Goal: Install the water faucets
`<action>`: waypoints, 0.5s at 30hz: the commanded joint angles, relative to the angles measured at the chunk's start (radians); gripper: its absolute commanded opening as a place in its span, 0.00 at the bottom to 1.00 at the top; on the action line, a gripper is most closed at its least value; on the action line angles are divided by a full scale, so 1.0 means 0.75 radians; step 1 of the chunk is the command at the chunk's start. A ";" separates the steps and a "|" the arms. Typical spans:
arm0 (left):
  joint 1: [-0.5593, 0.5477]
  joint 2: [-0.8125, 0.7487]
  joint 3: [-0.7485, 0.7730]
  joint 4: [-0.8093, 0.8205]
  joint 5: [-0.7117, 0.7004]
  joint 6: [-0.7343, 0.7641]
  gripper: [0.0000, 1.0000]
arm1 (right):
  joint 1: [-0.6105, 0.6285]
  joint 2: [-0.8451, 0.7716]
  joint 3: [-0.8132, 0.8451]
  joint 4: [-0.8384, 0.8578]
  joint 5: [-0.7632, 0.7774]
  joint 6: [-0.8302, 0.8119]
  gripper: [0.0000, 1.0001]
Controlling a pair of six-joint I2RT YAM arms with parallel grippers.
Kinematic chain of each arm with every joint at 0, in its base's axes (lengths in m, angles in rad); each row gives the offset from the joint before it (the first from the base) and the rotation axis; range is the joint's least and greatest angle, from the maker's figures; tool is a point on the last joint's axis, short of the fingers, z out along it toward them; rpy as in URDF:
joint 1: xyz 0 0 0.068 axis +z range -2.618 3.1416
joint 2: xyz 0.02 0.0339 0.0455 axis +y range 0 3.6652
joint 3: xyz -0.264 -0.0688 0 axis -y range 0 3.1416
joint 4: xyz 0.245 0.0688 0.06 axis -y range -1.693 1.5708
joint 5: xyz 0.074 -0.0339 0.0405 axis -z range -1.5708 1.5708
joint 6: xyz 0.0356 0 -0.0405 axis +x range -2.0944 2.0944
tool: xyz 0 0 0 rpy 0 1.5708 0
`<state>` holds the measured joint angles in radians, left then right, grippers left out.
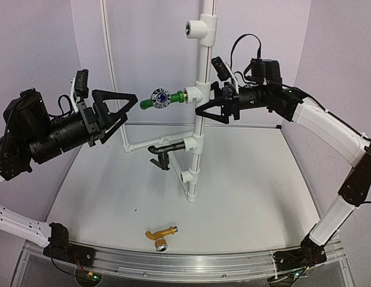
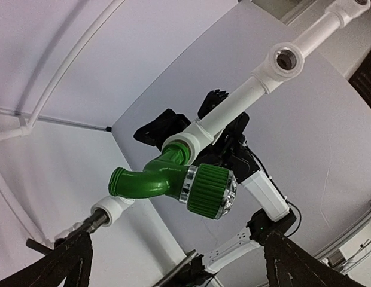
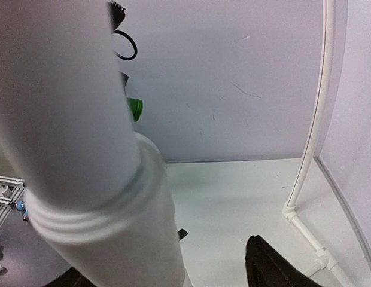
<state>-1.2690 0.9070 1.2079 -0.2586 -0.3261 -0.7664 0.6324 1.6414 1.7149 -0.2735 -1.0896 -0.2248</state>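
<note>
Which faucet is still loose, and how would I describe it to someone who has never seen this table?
Start at the white pipe stand upright in the middle of the table, then look toward the near metal rail. The golden-orange faucet lies there, alone on the tabletop; the green faucet and black faucet sit on the stand's fittings.
</note>
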 commanded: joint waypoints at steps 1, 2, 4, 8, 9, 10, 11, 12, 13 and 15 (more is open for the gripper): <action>-0.002 0.081 0.103 -0.032 -0.039 -0.316 1.00 | -0.009 0.019 0.054 0.003 -0.028 0.005 0.80; -0.001 0.088 0.103 -0.019 -0.042 -0.343 1.00 | -0.008 0.025 0.059 0.005 -0.045 0.003 0.81; 0.006 0.085 0.083 0.046 -0.050 -0.394 1.00 | 0.002 0.039 0.063 0.007 -0.066 0.004 0.81; 0.038 0.073 0.013 0.200 -0.014 -0.501 1.00 | 0.034 0.057 0.057 0.009 -0.070 -0.003 0.77; 0.055 0.087 0.008 0.221 0.024 -0.539 1.00 | 0.037 0.061 0.057 0.010 -0.068 -0.004 0.74; 0.075 0.100 0.002 0.244 0.069 -0.571 1.00 | 0.039 0.064 0.059 0.011 -0.065 -0.005 0.72; 0.097 0.115 -0.009 0.269 0.116 -0.608 1.00 | 0.040 0.067 0.061 0.011 -0.062 -0.009 0.71; 0.122 0.128 -0.020 0.294 0.159 -0.647 1.00 | 0.040 0.069 0.064 0.012 -0.060 -0.012 0.70; 0.149 0.139 -0.032 0.316 0.215 -0.704 1.00 | 0.040 0.072 0.067 0.013 -0.059 -0.013 0.69; 0.218 0.158 -0.070 0.359 0.307 -0.818 1.00 | 0.041 0.075 0.073 0.013 -0.062 -0.013 0.68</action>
<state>-1.1795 0.9930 1.2010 -0.1062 -0.2511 -1.1918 0.6573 1.6837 1.7240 -0.2821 -1.1261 -0.2295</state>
